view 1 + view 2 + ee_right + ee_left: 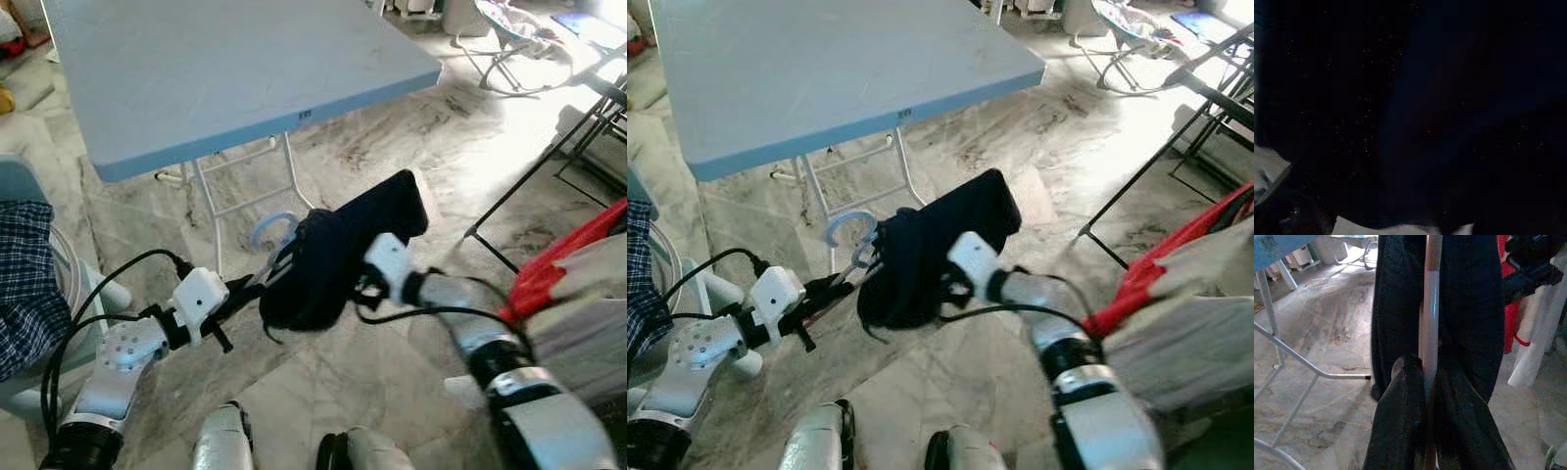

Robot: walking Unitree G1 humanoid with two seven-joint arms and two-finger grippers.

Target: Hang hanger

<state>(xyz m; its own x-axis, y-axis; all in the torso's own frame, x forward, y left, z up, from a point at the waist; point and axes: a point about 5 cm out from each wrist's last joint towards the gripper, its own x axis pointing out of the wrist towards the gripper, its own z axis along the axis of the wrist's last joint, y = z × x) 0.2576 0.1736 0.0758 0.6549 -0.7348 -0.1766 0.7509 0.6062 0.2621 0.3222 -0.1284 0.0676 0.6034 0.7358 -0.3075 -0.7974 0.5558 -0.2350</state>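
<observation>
Left eye view: hanger point(274, 231) with dark garment point(338, 257) held in front of the blue table point(225, 78), between both grippers.
Left wrist view: left gripper point(1425, 431) clenched on hanger.
Right wrist view: dark cloth; right gripper point(367, 294) jaws, cannot tell.

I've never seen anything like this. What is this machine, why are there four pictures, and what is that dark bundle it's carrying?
It is a walking humanoid robot with two silver arms. Two pictures come from cameras in its head, looking down; the other two from cameras on its wrists. The left gripper holds a hanger near its pale hook, with a dark garment draped on it. The right gripper is pressed against that garment, so its wrist picture is nearly black. Ahead stands a blue folding table on a marble floor.
</observation>
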